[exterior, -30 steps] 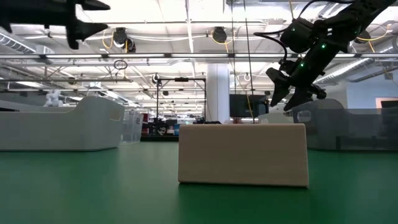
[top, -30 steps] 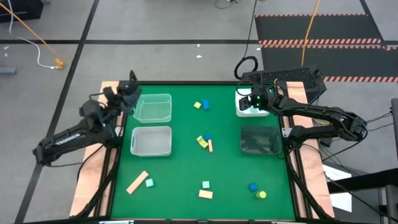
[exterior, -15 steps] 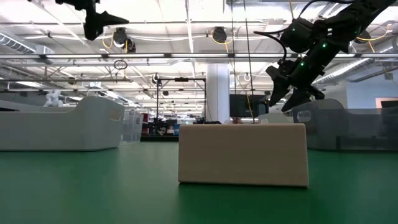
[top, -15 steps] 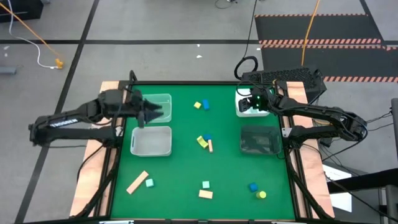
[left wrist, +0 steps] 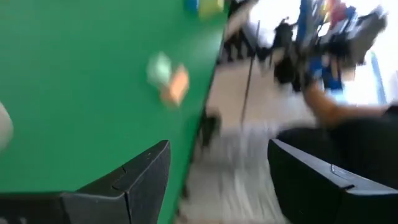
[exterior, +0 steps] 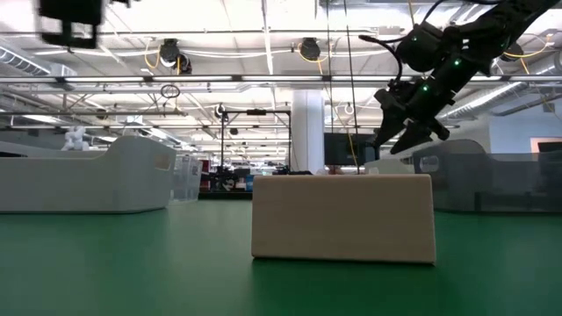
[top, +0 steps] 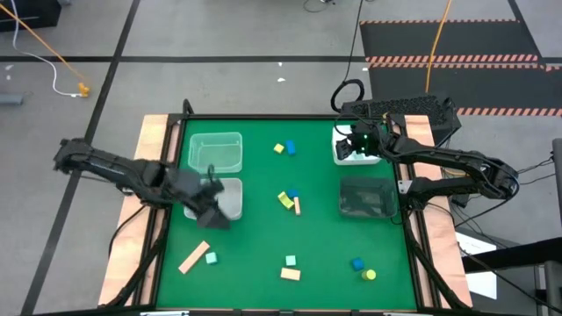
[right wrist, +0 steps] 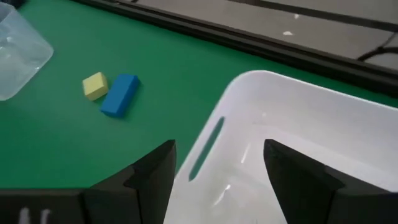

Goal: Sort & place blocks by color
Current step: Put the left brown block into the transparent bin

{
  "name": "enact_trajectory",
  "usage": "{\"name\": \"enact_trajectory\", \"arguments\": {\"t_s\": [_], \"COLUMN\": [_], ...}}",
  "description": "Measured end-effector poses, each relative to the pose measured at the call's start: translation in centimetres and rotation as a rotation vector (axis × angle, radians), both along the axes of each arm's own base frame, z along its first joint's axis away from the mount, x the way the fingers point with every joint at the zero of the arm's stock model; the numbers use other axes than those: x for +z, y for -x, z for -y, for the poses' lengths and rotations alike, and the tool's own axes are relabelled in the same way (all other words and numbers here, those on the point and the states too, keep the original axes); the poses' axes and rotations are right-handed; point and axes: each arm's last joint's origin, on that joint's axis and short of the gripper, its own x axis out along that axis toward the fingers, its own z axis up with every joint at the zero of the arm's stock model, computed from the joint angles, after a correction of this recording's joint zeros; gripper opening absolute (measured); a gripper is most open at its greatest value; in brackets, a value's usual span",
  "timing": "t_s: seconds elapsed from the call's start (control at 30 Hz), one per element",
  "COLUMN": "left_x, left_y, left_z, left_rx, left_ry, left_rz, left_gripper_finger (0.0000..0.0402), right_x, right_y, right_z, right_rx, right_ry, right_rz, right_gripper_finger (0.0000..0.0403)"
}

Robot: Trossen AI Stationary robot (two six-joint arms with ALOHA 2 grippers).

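Small blocks lie scattered on the green table. A yellow block [top: 278, 148] and a blue block [top: 291, 147] lie at the far middle, and also show as the yellow block [right wrist: 94, 86] and blue block [right wrist: 119, 94]. A yellow, blue and tan cluster [top: 288, 200] sits at the centre. A tan plank [top: 193, 256] lies beside a mint cube [top: 211, 258]. A mint and tan pair [top: 291, 268] and a blue block [top: 357, 263] with a yellow cylinder [top: 370, 275] lie near the front edge. My left gripper [top: 215, 219] [left wrist: 217, 180] hangs open above the near light grey bin's front edge. My right gripper [top: 356, 145] [right wrist: 217, 174] hangs open over the white bin.
Two bins stand at the left, a clear one far [top: 217, 151] and a light grey one nearer [top: 230, 200]. A white bin [top: 338, 156] and a dark see-through bin [top: 367, 197] stand at the right. A tan block [exterior: 342, 218] fills the low view's middle. Bare green runs between the block groups.
My left arm has swung fast from the table's far left corner, first rightward over the far clear bin, then toward the near edge, and now hangs over the nearer light grey bin. No block has moved.
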Motion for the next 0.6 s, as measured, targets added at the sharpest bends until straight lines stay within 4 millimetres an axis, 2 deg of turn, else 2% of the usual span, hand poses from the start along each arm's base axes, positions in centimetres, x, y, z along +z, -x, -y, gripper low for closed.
{"name": "enact_trajectory", "arguments": {"t_s": [0.23, 0.6], "left_x": [-2.2, -5.3], "left_y": [1.6, 3.8], "left_z": [3.3, 7.0], "left_rx": [-0.050, -0.031], "left_ry": [0.099, 0.025], "left_rz": [-0.374, -0.776], "left_gripper_finger": [0.0269, 0.0268], "right_x": [0.1, 0.1], "right_y": [-0.1, -0.1], "right_z": [0.0, 0.1], "right_rx": [0.027, 0.061], "right_ry": [0.029, 0.059], "right_rz": [-0.010, -0.035], "right_gripper_finger": [0.0235, 0.0235]}}
